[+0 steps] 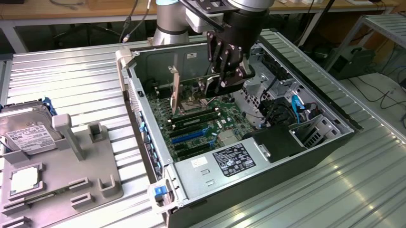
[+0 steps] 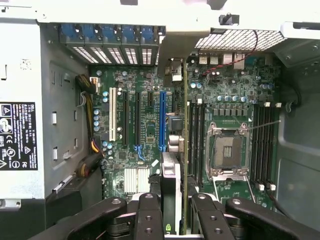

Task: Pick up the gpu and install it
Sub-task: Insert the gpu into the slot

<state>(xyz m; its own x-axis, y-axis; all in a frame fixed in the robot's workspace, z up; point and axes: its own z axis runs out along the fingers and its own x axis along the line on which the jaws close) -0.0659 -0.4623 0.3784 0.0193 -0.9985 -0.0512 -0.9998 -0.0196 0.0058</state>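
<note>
From outside we see the black gripper (image 1: 227,78) low inside the open steel case (image 1: 184,59). From the wrist we see its fingers (image 2: 150,215) pinching the thin green gpu (image 2: 176,180), edge-on just beside the blue slot (image 2: 161,120), over the motherboard (image 2: 147,100).

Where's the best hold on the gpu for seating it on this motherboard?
Upper long edge, from above. The gpu stands on edge over the motherboard, so the gripper pinches its two flat faces, as now, leaving the lower edge free.
</note>
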